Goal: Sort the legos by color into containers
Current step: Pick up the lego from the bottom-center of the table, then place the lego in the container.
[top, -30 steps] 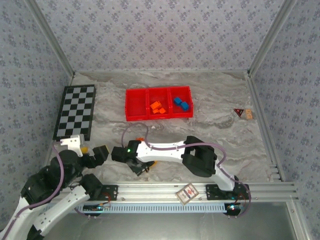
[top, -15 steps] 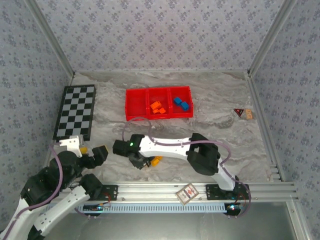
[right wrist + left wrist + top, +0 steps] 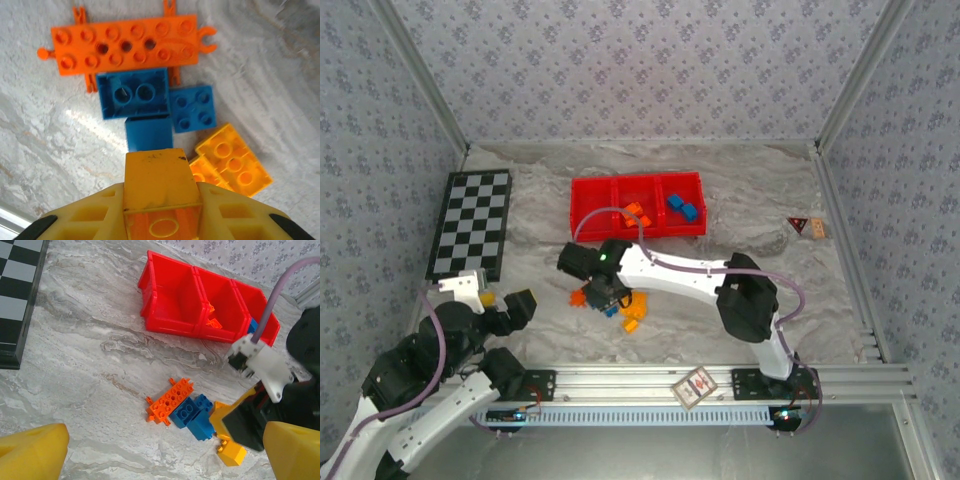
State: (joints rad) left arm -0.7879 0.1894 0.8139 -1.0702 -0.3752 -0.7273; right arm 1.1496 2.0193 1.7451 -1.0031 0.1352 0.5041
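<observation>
Over a cluster of loose legos my right gripper is shut on a yellow-orange brick. Below it lie a long orange plate, a blue brick, a small blue plate and yellow-orange bricks. From above, the right gripper hovers over this pile, just in front of the red tray of containers. Orange legos sit in the middle compartment and blue ones in the right one. My left gripper stands open at the near left, its fingers wide apart.
A black-and-white checkered board lies at the far left. Small triangular pieces rest near the right rail. A playing card sits on the front rail between the arm bases.
The right arm swung away from the front edge toward the tray and its jaws closed on the yellow-orange brick. The pile it covered has come into view. The left arm stayed put.
</observation>
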